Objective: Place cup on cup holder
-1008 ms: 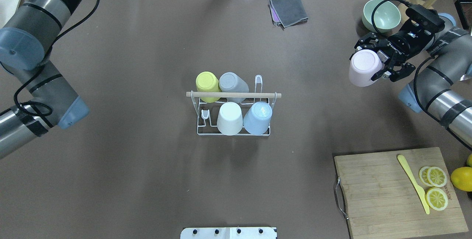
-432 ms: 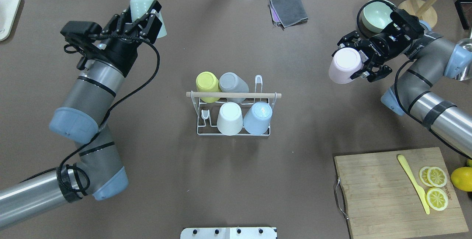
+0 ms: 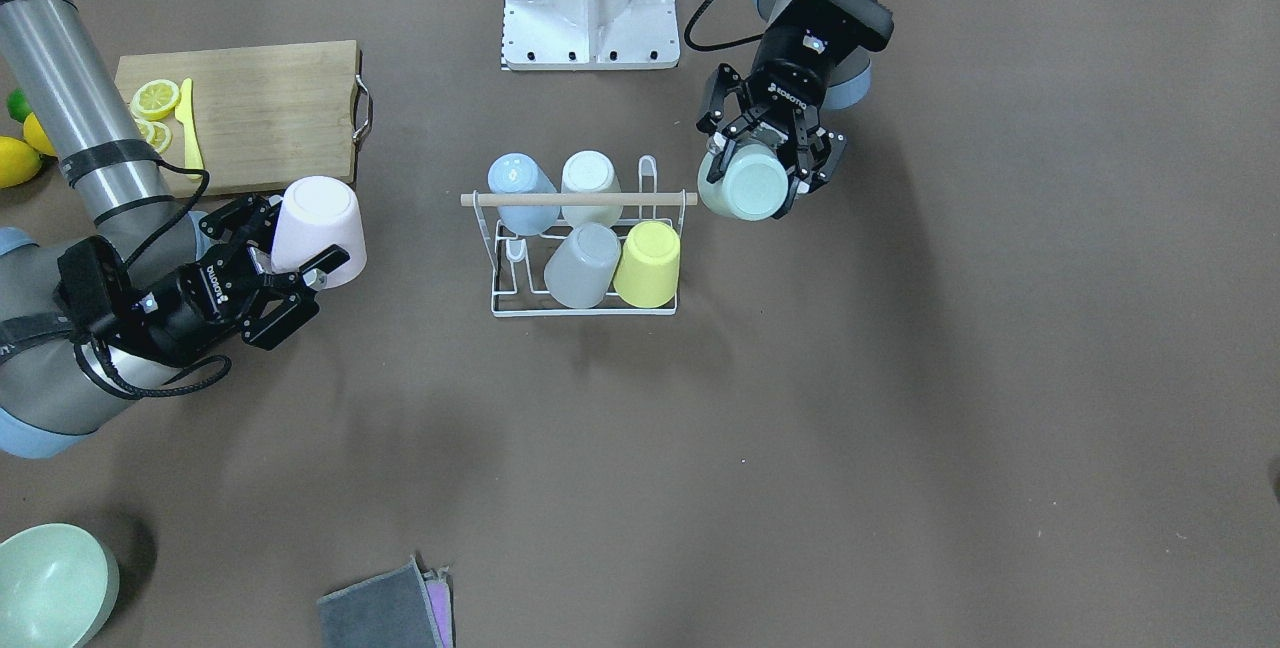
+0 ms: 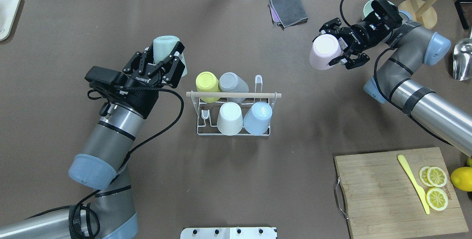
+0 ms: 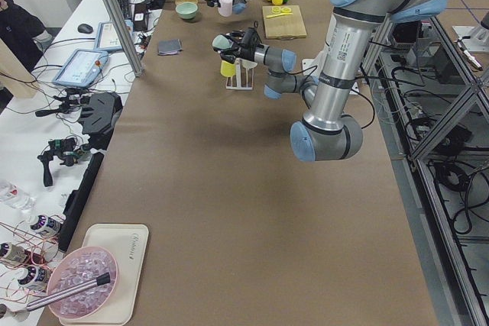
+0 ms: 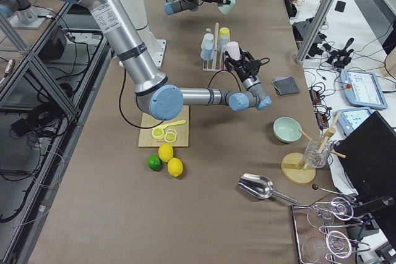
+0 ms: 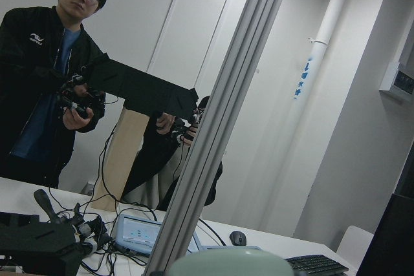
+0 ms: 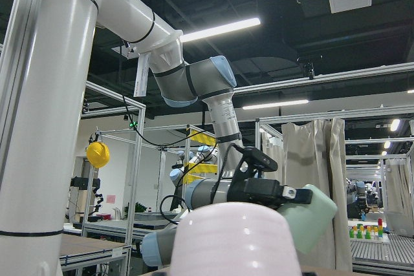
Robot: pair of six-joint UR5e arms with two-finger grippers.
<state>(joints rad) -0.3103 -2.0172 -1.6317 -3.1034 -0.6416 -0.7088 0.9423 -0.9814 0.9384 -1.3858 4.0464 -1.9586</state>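
The cup holder (image 4: 234,132) is a white wire rack with a wooden rod handle (image 4: 234,94), mid-table; it also shows in the front view (image 3: 585,311). Yellow (image 4: 207,82), grey (image 4: 232,83), white (image 4: 229,118) and blue (image 4: 258,117) cups sit upside down on it. Two prongs (image 4: 259,80) are bare. My left gripper (image 4: 162,57) is shut on a pale green cup (image 4: 166,44), held in the air just left of the rack. My right gripper (image 4: 332,45) is shut on a pink cup (image 4: 320,55), in the air far right of the rack.
A wooden cutting board (image 4: 387,194) with lemon slices and a yellow knife lies at the front right, a lemon (image 4: 461,178) beside it. A grey cloth (image 4: 289,9) lies at the back. A green bowl (image 3: 50,583) stands behind my right gripper.
My left arm swung in from the far left with the green cup, now close beside the rack. My right gripper carried the pink cup leftward and farther back.
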